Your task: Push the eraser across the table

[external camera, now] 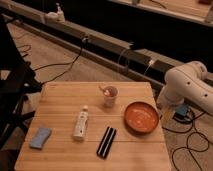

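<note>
Eraser [106,142] lay flat near the front edge of the table [60,95], just right of the white bottle [80,123], not touching it. Gripper [167,103] probably sat off the table's right edge, beside the orange bowl [141,116]; its state could not be told.

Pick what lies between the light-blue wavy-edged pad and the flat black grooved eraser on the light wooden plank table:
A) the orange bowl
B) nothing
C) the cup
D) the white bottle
D: the white bottle lies on the light wooden plank table between the light-blue wavy-edged pad and the flat black grooved eraser. The gripper is off the table's right edge, touching none of them.
</note>
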`<action>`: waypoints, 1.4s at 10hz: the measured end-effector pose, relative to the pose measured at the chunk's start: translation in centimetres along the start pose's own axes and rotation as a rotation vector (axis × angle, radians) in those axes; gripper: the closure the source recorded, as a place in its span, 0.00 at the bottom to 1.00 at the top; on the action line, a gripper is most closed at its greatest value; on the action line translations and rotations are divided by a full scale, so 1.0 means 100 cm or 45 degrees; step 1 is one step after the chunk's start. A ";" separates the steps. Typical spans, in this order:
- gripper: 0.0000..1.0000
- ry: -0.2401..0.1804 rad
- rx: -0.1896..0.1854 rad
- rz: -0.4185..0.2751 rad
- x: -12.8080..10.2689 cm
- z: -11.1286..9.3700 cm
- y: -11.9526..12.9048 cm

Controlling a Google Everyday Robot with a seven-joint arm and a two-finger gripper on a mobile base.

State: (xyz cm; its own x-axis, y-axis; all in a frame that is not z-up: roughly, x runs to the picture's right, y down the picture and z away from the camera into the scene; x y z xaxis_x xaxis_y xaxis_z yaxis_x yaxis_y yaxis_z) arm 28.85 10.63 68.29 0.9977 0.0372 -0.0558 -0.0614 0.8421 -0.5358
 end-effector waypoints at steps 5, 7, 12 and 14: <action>0.74 0.000 0.000 0.000 0.000 0.000 0.000; 0.92 0.000 0.000 -0.002 0.000 0.000 0.000; 1.00 -0.045 0.059 -0.150 -0.015 -0.024 -0.018; 1.00 -0.092 0.024 -0.210 -0.036 -0.008 -0.004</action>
State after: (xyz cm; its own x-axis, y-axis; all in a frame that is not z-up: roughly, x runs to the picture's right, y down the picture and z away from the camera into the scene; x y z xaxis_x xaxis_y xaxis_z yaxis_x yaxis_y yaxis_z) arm 25.25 9.74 68.00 0.9936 -0.0643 0.0928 0.1032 0.8499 -0.5167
